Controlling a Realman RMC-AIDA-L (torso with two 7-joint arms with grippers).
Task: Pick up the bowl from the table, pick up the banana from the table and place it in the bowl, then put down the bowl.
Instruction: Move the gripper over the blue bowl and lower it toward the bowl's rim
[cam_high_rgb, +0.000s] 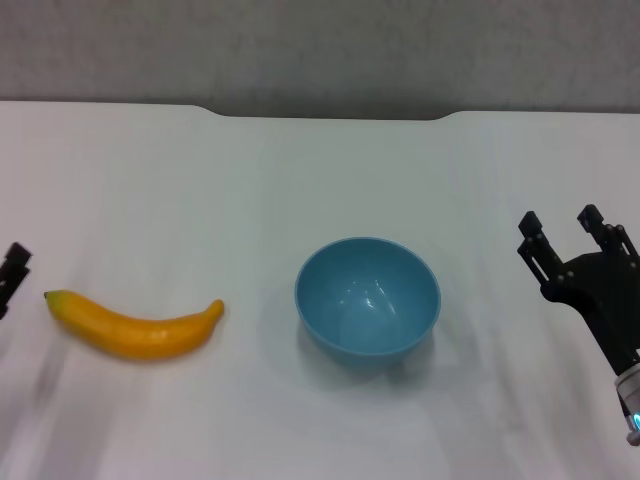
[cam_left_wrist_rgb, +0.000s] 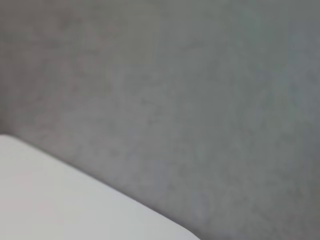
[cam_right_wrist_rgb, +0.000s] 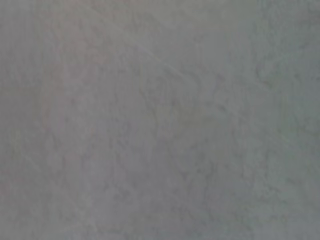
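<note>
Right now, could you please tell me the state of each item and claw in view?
bowl: upright, empty, on the table.
banana: lying flat to the bowl's left, untouched.
right claw: open, holding nothing, right of the bowl.
left claw: at the left edge, mostly out of view.

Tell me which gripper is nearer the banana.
Left. The left gripper sits at the table edge just beside the banana; the right gripper is far across, beyond the bowl.

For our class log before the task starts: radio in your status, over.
Right gripper open, right of the bowl. Left gripper at the table's left edge, beside the banana. Bowl empty, banana untouched. Nothing in the way.
</note>
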